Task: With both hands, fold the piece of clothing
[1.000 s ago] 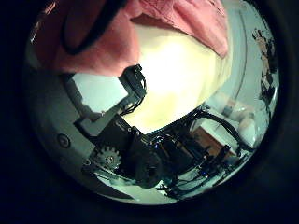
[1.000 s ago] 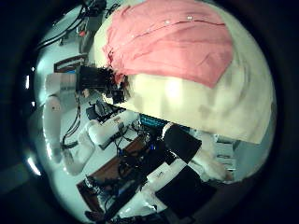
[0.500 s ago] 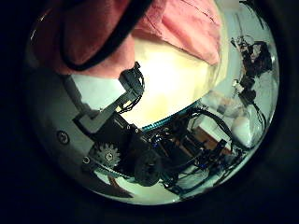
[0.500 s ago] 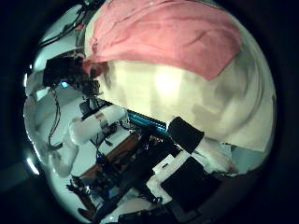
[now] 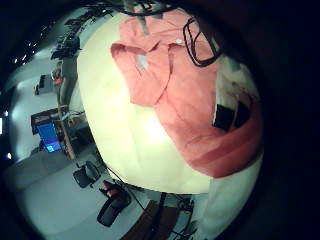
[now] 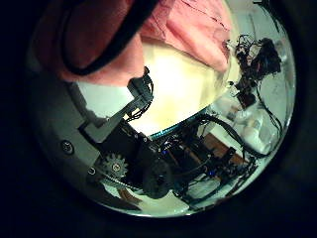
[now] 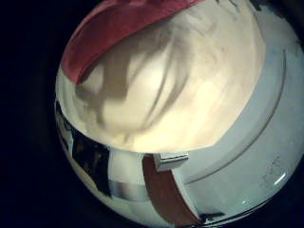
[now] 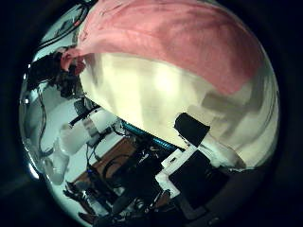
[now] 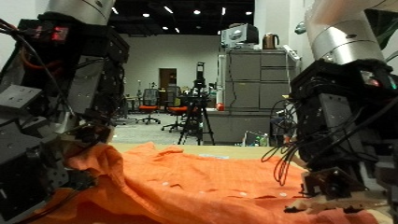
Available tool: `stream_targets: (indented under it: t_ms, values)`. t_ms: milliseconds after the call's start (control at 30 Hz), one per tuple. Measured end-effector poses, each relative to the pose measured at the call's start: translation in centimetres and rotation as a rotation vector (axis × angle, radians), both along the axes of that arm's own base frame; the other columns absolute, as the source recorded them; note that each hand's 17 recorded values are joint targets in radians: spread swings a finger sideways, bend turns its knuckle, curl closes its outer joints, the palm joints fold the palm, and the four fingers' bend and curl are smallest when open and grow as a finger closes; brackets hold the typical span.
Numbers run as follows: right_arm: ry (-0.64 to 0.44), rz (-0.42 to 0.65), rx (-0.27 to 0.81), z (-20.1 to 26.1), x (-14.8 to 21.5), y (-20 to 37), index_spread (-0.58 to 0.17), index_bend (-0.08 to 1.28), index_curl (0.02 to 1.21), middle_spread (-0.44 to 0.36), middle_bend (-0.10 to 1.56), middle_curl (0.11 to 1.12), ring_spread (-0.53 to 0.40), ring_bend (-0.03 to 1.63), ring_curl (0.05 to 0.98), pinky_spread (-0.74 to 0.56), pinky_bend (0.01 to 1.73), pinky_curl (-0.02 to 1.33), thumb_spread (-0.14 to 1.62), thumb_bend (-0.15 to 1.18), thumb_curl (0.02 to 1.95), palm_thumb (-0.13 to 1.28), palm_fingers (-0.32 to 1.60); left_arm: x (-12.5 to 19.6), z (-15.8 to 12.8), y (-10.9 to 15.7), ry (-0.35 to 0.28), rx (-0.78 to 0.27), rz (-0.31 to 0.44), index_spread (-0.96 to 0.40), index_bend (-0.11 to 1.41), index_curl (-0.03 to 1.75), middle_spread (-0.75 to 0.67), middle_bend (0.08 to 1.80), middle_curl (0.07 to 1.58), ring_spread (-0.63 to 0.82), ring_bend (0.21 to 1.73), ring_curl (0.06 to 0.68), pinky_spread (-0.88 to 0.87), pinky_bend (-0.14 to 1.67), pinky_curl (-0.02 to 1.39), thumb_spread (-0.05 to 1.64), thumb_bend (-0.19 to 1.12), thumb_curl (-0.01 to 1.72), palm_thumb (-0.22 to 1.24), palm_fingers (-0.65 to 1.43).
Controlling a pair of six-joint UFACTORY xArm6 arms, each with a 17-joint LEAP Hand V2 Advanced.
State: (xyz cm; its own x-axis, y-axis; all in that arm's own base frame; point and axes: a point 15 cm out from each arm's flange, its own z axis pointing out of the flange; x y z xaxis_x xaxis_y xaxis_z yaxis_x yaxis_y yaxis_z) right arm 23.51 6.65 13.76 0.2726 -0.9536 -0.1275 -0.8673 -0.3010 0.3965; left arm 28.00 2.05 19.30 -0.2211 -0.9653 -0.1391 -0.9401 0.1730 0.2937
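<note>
An orange garment [image 9: 187, 187] lies spread over the cream table [image 5: 110, 110]. My left hand [image 9: 44, 140] is low at one edge, where the cloth rises in a bunch [image 9: 100, 159] against it. In the right thumb side palm view that same hand [image 8: 64, 62] has a pinch of cloth in it. The garment [image 6: 89, 35] fills the space close to the left palm. My right hand [image 9: 330, 173] hangs just above the opposite edge with its fingers [image 8: 204, 132] relaxed and nothing in them. Beneath the right palm show bare table [image 7: 180, 85] and the garment's edge [image 7: 114, 24].
Beyond the table stand a grey cabinet [image 9: 255, 93], office chairs [image 9: 152, 107] and a tripod [image 9: 197, 107]. The table edge [image 8: 142, 128] runs close under the right hand.
The right palm view has shifted: the garment's edge now spans more of it, so that hand has moved along the cloth. The left palm view has barely shifted, cloth still against it.
</note>
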Motion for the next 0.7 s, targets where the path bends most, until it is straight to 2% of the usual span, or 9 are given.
stream_targets:
  t_ms: [233, 367, 500, 633, 700]
  values:
    - [0.007, 0.001, -0.008, -0.1, -0.2, 0.1, -0.196, 0.18, 0.31, 0.045, 0.28, 0.36, 0.066, 0.35, 0.281, 0.24, 0.18, 0.28, 0.97, -0.02, 0.35, 0.72, 0.28, 0.4, 0.5, 0.2, 0.003, 0.001, 0.002, -0.71, 0.44, 1.17, -0.46, 1.09, 0.84, -0.45, 1.32, 0.534, -0.61, 1.23, 0.57, 1.05, -0.02, 0.50, 0.67, 1.10]
    - [-0.001, -0.015, -0.018, -0.1, -0.1, 0.2, -0.199, 0.17, 0.32, 0.010, 0.31, 0.38, -0.005, 0.44, 0.297, 0.18, 0.19, 0.26, 0.96, -0.02, 0.36, 0.75, 0.40, 0.2, 0.7, 0.2, 0.010, 0.002, -0.001, -0.72, 0.41, 1.20, -0.46, 1.10, 0.85, -0.45, 1.32, 0.532, -0.61, 1.23, 0.57, 1.05, -0.02, 0.50, 0.67, 1.10]
    - [-0.033, -0.053, -0.037, 0.1, 0.7, 0.2, -0.231, 0.17, 0.33, -0.049, 0.36, 0.41, -0.127, 0.59, 0.346, 0.03, 0.22, 0.26, 0.95, -0.01, 0.37, 0.82, 0.60, -0.1, 1.0, 0.1, 0.018, 0.004, -0.003, -0.73, 0.39, 1.23, -0.46, 1.09, 0.85, -0.45, 1.31, 0.531, -0.61, 1.23, 0.57, 1.05, -0.02, 0.50, 0.67, 1.11]
    - [-0.057, -0.052, -0.068, 0.3, 1.3, -0.3, -0.305, 0.17, 0.32, -0.144, 0.44, 0.46, -0.240, 0.77, 0.402, -0.29, 0.47, 0.31, 0.94, -0.01, 0.39, 0.88, 0.99, -0.2, 1.2, 0.1, 0.024, 0.006, -0.002, -0.73, 0.37, 1.26, -0.46, 1.08, 0.85, -0.45, 1.31, 0.530, -0.61, 1.22, 0.57, 1.05, -0.02, 0.50, 0.67, 1.11]
    - [-0.077, -0.060, -0.071, 0.7, 1.5, -0.4, -0.356, 0.25, 0.37, -0.185, 0.51, 0.51, -0.272, 0.83, 0.452, -0.39, 0.58, 0.36, 0.95, 0.00, 0.40, 0.92, 1.18, -0.3, 1.4, 0.2, 0.028, 0.007, -0.001, -0.73, 0.37, 1.26, -0.46, 1.08, 0.86, -0.45, 1.31, 0.530, -0.61, 1.22, 0.57, 1.05, -0.02, 0.50, 0.67, 1.11]
